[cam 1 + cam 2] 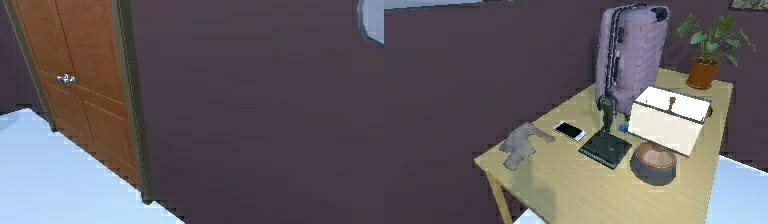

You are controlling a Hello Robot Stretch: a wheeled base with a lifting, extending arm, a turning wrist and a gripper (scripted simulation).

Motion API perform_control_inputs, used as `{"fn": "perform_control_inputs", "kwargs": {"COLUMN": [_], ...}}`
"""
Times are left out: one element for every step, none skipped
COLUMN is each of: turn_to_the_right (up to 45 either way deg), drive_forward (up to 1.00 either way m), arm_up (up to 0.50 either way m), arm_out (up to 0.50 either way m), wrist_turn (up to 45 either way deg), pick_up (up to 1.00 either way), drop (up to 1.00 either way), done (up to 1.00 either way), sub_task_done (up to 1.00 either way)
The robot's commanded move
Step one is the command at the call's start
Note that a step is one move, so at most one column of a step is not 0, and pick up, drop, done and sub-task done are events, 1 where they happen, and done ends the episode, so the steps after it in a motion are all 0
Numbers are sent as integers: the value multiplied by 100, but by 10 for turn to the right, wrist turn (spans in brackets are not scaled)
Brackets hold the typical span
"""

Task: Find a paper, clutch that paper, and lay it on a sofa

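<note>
We're taking the flat white slip, lying on the table left of the dark stand, as a phone; gripper state: can't tell.

You get soft, even light: the dark wall reads dim, the pale floor bright (the brightest patch you have), and the edges of the door lean through lens distortion.
</note>
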Motion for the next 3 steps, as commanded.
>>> {"fn": "perform_control_inputs", "kwargs": {"turn_to_the_right": [0, 0, 0], "drive_forward": [0, 0, 0], "arm_up": [50, 38, 0], "arm_out": [0, 0, 50], "wrist_turn": [0, 0, 0], "pick_up": [0, 0, 0], "drop": [0, 0, 0], "done": [0, 0, 0], "sub_task_done": [0, 0, 0]}}
